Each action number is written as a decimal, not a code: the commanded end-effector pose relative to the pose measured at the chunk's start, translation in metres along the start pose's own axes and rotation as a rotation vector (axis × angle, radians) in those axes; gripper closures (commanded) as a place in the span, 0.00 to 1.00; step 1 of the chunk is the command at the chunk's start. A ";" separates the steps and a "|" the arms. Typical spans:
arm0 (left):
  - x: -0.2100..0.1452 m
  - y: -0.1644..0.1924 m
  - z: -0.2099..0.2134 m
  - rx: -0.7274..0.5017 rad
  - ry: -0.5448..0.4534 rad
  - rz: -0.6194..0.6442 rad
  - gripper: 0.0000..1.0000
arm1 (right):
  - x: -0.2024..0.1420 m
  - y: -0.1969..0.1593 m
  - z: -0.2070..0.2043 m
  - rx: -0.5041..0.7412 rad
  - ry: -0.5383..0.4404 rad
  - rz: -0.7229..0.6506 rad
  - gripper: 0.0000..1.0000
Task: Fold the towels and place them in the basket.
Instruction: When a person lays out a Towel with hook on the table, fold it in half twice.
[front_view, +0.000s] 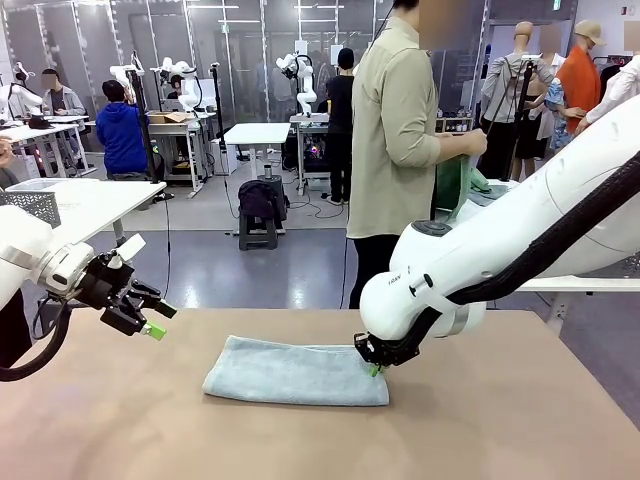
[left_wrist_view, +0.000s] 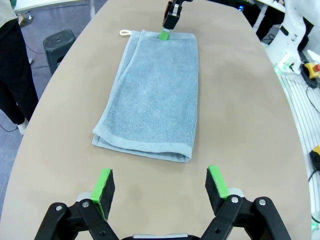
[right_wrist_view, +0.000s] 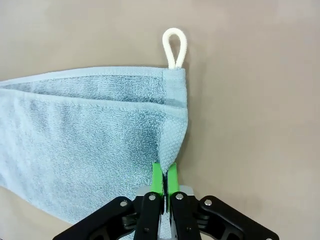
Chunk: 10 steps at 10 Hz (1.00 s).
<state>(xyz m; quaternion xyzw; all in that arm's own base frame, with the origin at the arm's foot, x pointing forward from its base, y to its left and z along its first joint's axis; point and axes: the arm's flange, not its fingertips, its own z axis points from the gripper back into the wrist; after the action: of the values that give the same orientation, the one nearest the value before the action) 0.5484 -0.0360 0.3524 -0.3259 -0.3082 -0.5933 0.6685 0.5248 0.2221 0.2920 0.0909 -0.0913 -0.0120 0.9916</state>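
Right gripper (right_wrist_view: 164, 172) pinched tight on short edge of folded grey-blue towel (right_wrist_view: 90, 130), along from loop (right_wrist_view: 174, 47); left gripper (left_wrist_view: 160, 182) wide, empty, above table (left_wrist_view: 240, 125); towel flat mid-table, bare tabletop all round.

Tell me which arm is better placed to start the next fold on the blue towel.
Right. The right pincer is shut on the short edge of the blue towel, at the end with the white loop. The left pincer hangs open over bare table, short of the towel's other end.
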 end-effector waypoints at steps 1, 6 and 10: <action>0.002 0.001 0.000 0.004 0.004 -0.004 0.08 | -0.002 0.009 -0.008 -0.040 0.018 -0.030 1.00; 0.002 0.001 0.000 0.004 0.004 -0.004 0.08 | 0.014 -0.021 0.011 -0.064 0.009 0.066 1.00; 0.002 0.001 0.000 0.004 0.004 -0.004 0.08 | 0.019 -0.026 0.033 -0.078 0.019 0.110 1.00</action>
<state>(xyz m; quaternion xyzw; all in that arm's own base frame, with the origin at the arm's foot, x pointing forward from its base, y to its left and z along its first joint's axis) 0.5484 -0.0360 0.3524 -0.3259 -0.3082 -0.5933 0.6685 0.5392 0.1858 0.3115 0.0578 -0.0850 0.0230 0.9944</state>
